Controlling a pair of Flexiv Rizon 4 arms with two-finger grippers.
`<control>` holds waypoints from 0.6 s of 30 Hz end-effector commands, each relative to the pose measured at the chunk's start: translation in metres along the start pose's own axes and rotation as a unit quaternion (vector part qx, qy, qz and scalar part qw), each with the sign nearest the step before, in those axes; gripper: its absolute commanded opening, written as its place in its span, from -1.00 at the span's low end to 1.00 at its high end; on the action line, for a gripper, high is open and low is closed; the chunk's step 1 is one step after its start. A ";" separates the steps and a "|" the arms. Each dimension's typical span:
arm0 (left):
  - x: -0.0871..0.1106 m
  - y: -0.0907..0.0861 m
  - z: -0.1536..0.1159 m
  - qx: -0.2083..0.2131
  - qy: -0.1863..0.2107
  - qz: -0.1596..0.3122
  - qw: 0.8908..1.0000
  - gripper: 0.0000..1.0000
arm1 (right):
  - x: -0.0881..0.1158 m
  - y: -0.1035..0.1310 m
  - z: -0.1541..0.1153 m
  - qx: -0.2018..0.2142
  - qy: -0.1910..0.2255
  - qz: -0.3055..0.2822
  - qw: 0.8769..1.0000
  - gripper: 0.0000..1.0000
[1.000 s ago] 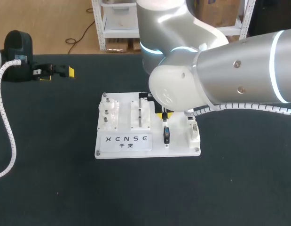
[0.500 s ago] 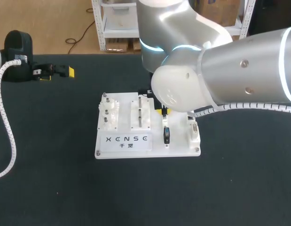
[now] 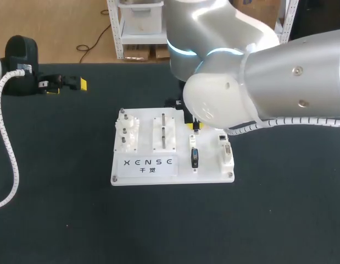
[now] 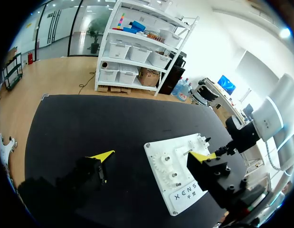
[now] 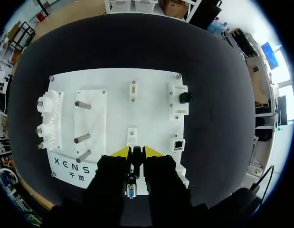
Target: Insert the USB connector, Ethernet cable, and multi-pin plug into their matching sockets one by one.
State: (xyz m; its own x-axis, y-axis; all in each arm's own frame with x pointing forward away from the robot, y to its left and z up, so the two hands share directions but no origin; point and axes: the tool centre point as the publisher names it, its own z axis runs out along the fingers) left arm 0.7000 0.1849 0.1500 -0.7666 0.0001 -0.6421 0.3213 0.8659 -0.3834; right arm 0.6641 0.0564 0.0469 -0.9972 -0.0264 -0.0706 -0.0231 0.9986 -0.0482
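Observation:
A white socket board (image 3: 209,166) lies mid-table, also in the right wrist view (image 5: 154,111) and the left wrist view (image 4: 168,154). My right gripper (image 3: 194,126) hangs over the board's middle right, shut on a small thin black connector (image 5: 136,154); which plug it is I cannot tell. Just ahead of its tips sits a small white socket block (image 5: 132,135). A black plug with a blue face (image 3: 194,158) rests on the board on the near side of the gripper. An Ethernet socket (image 5: 178,141) and a round black socket (image 5: 184,98) sit to one side. My left gripper (image 3: 65,84) rests open and empty (image 4: 151,156) at the table's far left.
On the board's left part stand white gears (image 3: 126,132) and a plate with metal pegs (image 3: 163,133). A white ribbed hose (image 3: 7,148) from my left arm curves over the table's left edge. Dark tabletop surrounds the board on all sides.
My right arm has shifted a little toward the board's far side, carrying its gripper away from the blue-faced plug. The left arm has stayed still.

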 end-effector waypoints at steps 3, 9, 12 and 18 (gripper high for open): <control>0.000 0.000 0.000 0.000 0.000 0.000 1.000 1.00 | 0.010 -0.020 -0.002 -0.016 -0.010 0.004 1.000 -1.00; 0.000 0.000 0.000 0.000 0.000 0.000 1.000 1.00 | 0.012 -0.035 -0.002 -0.014 -0.010 0.008 1.000 -1.00; 0.000 0.000 0.000 0.000 0.000 0.000 1.000 1.00 | 0.014 -0.042 -0.001 -0.013 -0.009 0.009 1.000 -1.00; 0.000 0.000 0.000 0.000 0.000 0.000 1.000 1.00 | 0.016 -0.051 0.003 -0.012 -0.005 0.010 1.000 -1.00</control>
State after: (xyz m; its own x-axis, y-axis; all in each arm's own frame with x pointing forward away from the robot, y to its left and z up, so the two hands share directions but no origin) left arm 0.7000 0.1849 0.1500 -0.7666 0.0001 -0.6421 0.3213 0.8659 -0.3834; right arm 0.6524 0.0105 0.0468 -0.9972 -0.0063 -0.0741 -0.0040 0.9995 -0.0307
